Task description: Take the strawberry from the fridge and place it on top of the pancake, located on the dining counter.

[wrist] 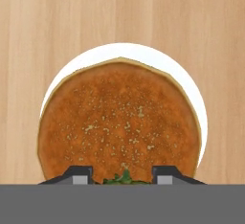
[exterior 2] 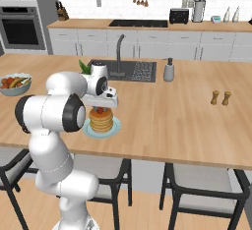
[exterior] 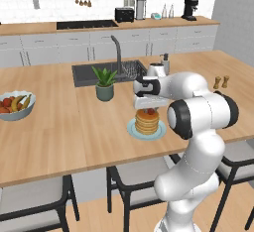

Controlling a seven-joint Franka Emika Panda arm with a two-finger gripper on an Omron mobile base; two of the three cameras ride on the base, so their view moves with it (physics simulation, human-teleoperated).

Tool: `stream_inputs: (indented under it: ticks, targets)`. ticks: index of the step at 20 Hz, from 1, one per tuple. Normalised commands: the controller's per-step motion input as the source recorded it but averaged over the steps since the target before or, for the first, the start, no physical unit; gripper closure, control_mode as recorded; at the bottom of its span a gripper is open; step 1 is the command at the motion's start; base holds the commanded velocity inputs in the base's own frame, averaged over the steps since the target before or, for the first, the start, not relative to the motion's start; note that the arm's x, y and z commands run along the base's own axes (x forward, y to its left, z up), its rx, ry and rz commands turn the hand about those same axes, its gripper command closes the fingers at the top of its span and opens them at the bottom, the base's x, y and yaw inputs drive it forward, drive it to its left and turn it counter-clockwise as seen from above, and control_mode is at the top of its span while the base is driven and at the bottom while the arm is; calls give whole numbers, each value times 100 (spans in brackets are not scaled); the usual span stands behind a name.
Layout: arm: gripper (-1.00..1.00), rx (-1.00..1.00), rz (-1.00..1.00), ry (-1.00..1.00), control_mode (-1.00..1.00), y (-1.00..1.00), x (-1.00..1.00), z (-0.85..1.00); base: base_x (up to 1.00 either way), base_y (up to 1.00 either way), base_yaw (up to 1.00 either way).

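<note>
The long wooden dining counter (exterior: 54, 132) carries a pale plate (exterior: 132, 129) with the pancake (exterior: 147, 122) stack on it. The gripper (exterior: 149, 110) hangs straight down over the stack, its jaws narrow around the strawberry (exterior: 150, 111), which sits just at the top pancake; its green leaves (wrist: 123, 177) peek between the fingertips (wrist: 79, 176).

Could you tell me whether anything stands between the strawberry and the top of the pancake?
Nothing visible does. The strawberry sits between the fingers of the gripper, directly over the pancake on its plate, whose top face is bare.
</note>
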Motion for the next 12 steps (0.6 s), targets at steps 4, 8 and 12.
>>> stream_inputs:
  ticks: [4,8,12]
  targets:
    - [-100,0,0,0,-100,0,0,-1,0,0,0]
    - [-100,0,0,0,-100,0,0,0,0,0,0]
    - [-100,0,0,0,-100,0,0,0,0,0,0]
